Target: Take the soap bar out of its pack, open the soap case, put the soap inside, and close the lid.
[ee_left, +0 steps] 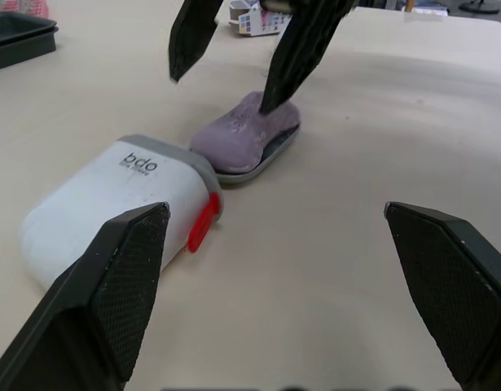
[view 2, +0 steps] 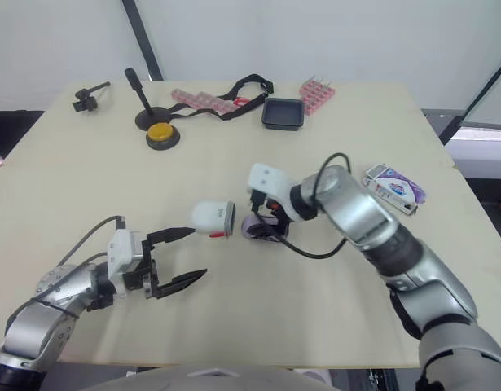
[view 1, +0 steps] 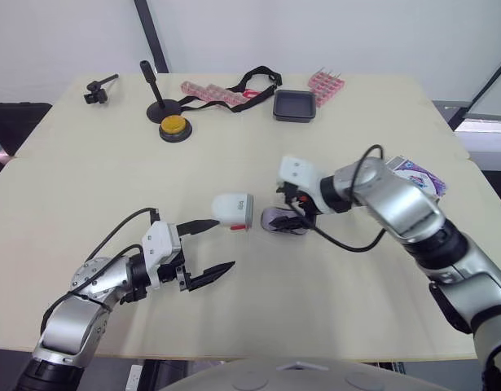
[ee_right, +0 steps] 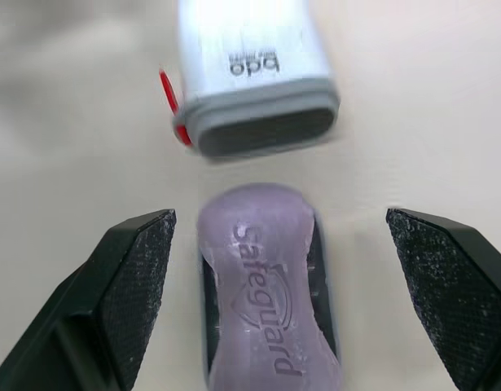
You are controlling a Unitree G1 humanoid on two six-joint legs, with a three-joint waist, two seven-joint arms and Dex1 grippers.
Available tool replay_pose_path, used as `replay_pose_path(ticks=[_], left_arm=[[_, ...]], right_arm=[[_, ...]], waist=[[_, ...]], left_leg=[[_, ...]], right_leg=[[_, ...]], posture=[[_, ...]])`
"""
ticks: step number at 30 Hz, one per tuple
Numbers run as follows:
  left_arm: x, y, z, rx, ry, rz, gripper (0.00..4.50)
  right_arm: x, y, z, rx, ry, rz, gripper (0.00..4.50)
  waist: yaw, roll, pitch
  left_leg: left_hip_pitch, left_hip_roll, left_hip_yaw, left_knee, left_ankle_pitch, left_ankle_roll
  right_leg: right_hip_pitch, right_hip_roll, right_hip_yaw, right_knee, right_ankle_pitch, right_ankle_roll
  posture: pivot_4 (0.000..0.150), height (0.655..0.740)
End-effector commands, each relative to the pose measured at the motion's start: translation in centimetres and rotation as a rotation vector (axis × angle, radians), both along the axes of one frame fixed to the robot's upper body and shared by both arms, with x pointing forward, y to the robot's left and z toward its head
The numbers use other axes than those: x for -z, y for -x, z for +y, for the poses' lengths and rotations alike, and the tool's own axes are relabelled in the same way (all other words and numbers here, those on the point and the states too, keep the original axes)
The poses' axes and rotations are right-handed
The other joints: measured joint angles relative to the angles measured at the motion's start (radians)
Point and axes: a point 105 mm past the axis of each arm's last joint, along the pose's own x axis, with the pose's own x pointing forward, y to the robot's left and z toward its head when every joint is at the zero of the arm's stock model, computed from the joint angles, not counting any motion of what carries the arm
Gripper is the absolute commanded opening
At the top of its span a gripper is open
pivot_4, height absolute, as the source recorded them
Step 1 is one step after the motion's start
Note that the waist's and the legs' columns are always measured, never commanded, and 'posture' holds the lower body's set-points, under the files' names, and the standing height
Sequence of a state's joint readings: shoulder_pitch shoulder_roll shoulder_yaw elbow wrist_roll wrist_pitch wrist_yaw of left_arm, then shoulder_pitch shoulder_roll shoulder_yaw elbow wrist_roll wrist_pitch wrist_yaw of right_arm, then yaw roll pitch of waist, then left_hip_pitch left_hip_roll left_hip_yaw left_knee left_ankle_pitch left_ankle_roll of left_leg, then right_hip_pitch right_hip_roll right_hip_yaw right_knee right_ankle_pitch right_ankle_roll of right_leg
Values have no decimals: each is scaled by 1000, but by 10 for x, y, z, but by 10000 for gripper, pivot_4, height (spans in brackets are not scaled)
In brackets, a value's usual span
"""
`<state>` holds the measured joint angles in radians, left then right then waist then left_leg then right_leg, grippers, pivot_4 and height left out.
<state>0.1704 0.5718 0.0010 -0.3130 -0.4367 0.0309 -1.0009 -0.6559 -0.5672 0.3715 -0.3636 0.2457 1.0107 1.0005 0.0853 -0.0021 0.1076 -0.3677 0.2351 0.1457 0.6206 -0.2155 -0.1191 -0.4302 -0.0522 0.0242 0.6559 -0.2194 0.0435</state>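
We read "bdo" on the white case lid and "Safeguard" stamped into the purple soap bar

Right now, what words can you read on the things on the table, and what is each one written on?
"bdo": printed on the white soap case cover. The tiny line under it is too small to read.
"Safeguard": pressed into the purple soap bar.
The print on the soap pack is too small to read.
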Motion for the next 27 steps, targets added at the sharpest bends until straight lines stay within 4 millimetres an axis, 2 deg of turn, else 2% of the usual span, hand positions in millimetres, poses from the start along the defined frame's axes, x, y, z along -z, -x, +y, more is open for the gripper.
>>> replay_pose_path(ticks=[1,5,9,11,15,18,23,27], left_arm=[[-7,-5,7,-2,-26,-55,45000],[-11,-22,9,34,-67,-74,45000],[-16,-36,10,63,-88,-83,45000],[-17,-44,9,102,-122,-90,45000],[-19,-61,7,191,-211,-113,45000],[-19,-70,5,270,-287,-137,45000],[-18,-91,3,359,-402,-165,45000],[-16,-98,-3,415,-444,-176,45000]], right_arm=[[-20,16,-12,-71,-142,-53,44604],[-11,42,-66,39,-401,-176,44604],[3,60,-94,167,-524,-229,44604],[20,75,-106,196,-513,-228,44604],[49,96,-120,239,-475,-206,44604],[59,102,-126,258,-463,-199,44604],[58,99,-130,283,-464,-222,44604],[56,96,-130,290,-469,-228,44604]], waist=[[-2,0,0],[22,-4,-4],[2,-3,-5],[-9,-2,-5],[-16,-2,-6],[-16,-2,-6],[-18,-2,-6],[-12,-2,-6]], left_leg=[[0,0,0,0,0,0],[-1,1,-1,-2,-1,2],[-3,-1,1,0,-4,7],[-3,-1,1,0,-4,8],[-3,-1,0,0,-3,9],[-3,-2,0,1,-4,10],[-4,-2,0,1,-4,11],[-5,-2,0,2,-4,11]], right_leg=[[0,0,0,0,0,0],[1,-4,-2,-1,0,0],[1,-6,-2,-2,-3,-4],[1,-6,-2,-1,-3,-5],[1,-6,-2,-1,-3,-5],[1,-7,-2,-2,-3,-5],[1,-7,-2,-2,-3,-5],[1,-7,-2,-2,-3,-5]], posture=[[1500,7291],[1500,7291],[1500,7291],[1500,7291],[1500,7291],[1500,7291],[1500,7291],[1500,7291]])
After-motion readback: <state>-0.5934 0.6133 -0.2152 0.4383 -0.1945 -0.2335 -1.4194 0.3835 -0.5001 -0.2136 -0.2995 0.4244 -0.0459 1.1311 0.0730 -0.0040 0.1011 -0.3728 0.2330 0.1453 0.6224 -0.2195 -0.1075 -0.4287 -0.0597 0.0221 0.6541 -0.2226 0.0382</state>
